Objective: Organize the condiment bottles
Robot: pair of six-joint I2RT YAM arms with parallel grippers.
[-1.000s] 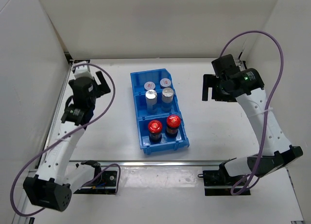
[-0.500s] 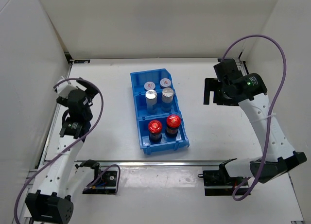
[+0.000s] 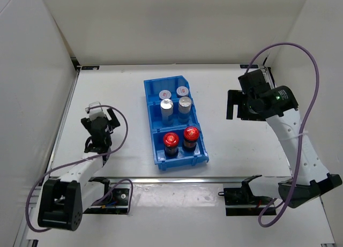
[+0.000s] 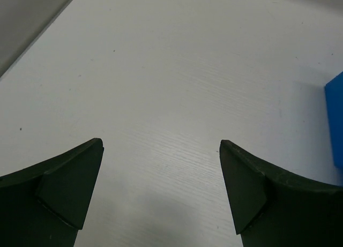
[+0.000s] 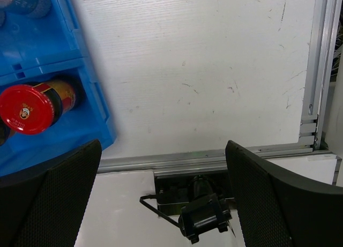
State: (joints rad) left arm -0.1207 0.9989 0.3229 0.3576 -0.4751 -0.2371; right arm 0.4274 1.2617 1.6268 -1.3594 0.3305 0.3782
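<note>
The six condiment bottles stand in the blue bin [image 3: 182, 159]. Two short white ones [image 3: 165, 94] are in the far compartment, two silver-capped ones [image 3: 185, 102] in the middle, and two dark red-capped ones [image 3: 171, 139] in the near one. My left gripper [image 3: 101, 120] is open and empty, low over the table left of the bin; its wrist view [image 4: 161, 188] shows bare table between the fingers and the bin's edge [image 4: 335, 118]. My right gripper [image 3: 233, 105] is open and empty, held high right of the bin. In its wrist view [image 5: 163, 193] one red-capped bottle [image 5: 27, 109] shows.
An aluminium rail [image 3: 177, 179] runs along the table's near edge and also shows in the right wrist view [image 5: 214, 160]. The right arm's base mount [image 5: 206, 217] lies below it. White walls enclose the table on the left [image 4: 21, 22], back and right.
The left arm has swung from the far left corner back and down toward the near left. The right arm has shifted slightly toward the near side. The bottles have not moved.
</note>
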